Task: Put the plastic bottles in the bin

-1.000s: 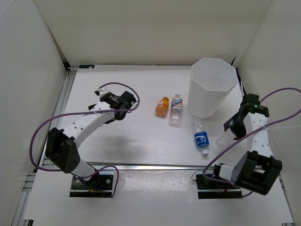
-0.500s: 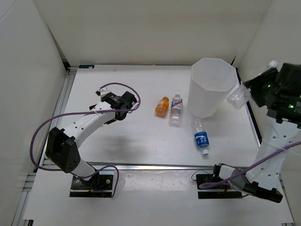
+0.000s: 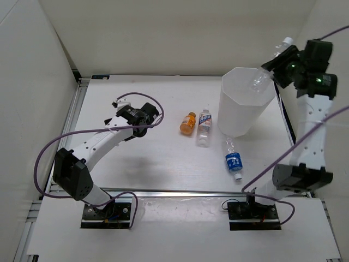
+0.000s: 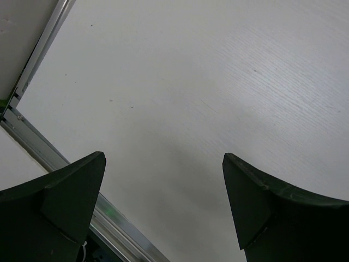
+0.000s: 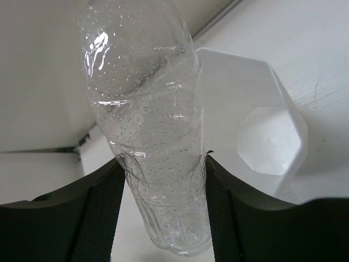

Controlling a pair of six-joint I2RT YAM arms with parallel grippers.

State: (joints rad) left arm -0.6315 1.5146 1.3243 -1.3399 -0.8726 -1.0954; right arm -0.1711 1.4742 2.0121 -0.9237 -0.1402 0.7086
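Observation:
My right gripper (image 3: 279,68) is raised high at the back right, shut on the plain clear bottle (image 3: 260,79), which hangs tilted over the rim of the white octagonal bin (image 3: 245,103). In the right wrist view the clear bottle (image 5: 152,136) sits between my fingers (image 5: 98,213), with the bin (image 5: 262,136) below. The orange bottle (image 3: 188,123), the bottle with the white-and-orange label (image 3: 204,127) and the blue-label bottle (image 3: 234,159) lie on the table left of and in front of the bin. My left gripper (image 3: 143,113) is open and empty, low over the table (image 4: 180,98) at left centre.
White walls enclose the table on three sides. A metal rail (image 3: 180,192) runs along the near edge and another rail (image 4: 32,60) along the left side. Purple cables loop from both arms.
My right arm has swung up from the table at right, carrying the clear bottle up and back to above the bin's rim. The left arm has barely moved.

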